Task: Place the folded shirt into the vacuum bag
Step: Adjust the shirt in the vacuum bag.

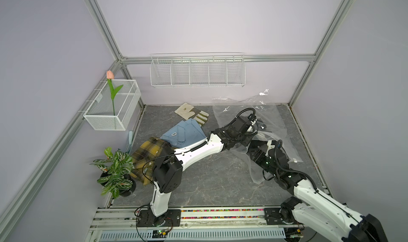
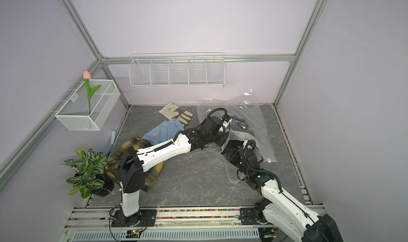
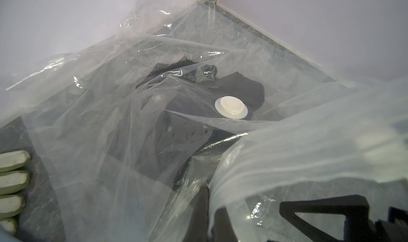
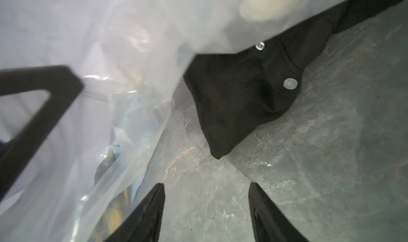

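Two arms on show. The left arm [image 1: 198,151] wears glossy white shells between black joints, a black coiled cable [image 1: 198,146] along its top and small dark screws dotting the shell. The right arm [image 1: 320,199] matches, with white links, black motor housings, a ribbed black hose [image 1: 293,171] and tiny green lights [image 1: 267,163]. Black base plates [image 1: 174,216] sit underneath. The right gripper [image 4: 206,210] has black, tapering, ribbed fingers [image 4: 150,214].

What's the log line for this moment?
left pincer: shut on vacuum bag | right pincer: open, inside bag | black shirt: in bag, ungripped
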Robot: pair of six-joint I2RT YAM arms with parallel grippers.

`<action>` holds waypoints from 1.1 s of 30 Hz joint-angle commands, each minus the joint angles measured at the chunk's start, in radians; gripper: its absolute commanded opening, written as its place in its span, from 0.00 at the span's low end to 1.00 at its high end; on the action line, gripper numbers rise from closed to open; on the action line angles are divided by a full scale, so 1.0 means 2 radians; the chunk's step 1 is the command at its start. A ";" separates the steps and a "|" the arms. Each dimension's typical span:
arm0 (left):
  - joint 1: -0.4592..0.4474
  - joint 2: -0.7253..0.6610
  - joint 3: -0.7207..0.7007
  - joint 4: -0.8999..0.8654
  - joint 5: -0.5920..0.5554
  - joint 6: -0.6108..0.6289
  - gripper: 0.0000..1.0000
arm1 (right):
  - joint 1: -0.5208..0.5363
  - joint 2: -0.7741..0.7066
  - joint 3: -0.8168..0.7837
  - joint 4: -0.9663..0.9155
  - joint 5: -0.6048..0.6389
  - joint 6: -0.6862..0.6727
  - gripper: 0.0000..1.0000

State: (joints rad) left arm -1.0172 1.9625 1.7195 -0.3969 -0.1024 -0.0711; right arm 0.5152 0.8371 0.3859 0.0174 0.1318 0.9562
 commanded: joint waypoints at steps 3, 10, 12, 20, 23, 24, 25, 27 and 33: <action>0.006 0.021 0.014 -0.030 0.038 -0.022 0.00 | 0.008 -0.046 0.010 -0.024 -0.003 -0.046 0.63; 0.006 0.012 -0.042 -0.021 0.078 -0.032 0.01 | 0.014 -0.065 0.094 -0.108 -0.029 -0.068 0.61; 0.006 0.007 -0.062 -0.016 0.089 -0.039 0.02 | 0.014 -0.064 0.117 -0.118 -0.038 -0.075 0.61; 0.004 -0.034 -0.123 -0.024 0.168 -0.086 0.34 | 0.000 0.030 0.199 -0.155 -0.064 -0.082 0.65; 0.011 -0.098 -0.165 -0.044 0.146 -0.098 0.47 | -0.026 0.067 0.213 -0.157 -0.082 -0.089 0.65; 0.017 -0.119 -0.178 -0.052 0.143 -0.102 0.49 | -0.034 0.078 0.220 -0.158 -0.085 -0.093 0.65; 0.025 -0.142 -0.191 -0.060 0.140 -0.108 0.52 | -0.043 0.094 0.229 -0.160 -0.090 -0.102 0.65; 0.045 -0.179 -0.214 -0.072 0.129 -0.120 0.55 | -0.055 0.127 0.243 -0.161 -0.097 -0.116 0.65; 0.110 -0.227 -0.249 -0.122 0.005 -0.148 0.58 | -0.049 0.223 0.267 -0.137 -0.087 -0.142 0.65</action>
State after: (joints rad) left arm -0.8394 1.4994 1.2583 -0.5579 0.0399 -0.3218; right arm 0.4107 1.2255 0.9234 -0.2771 -0.0319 0.7204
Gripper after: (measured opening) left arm 0.582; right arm 0.652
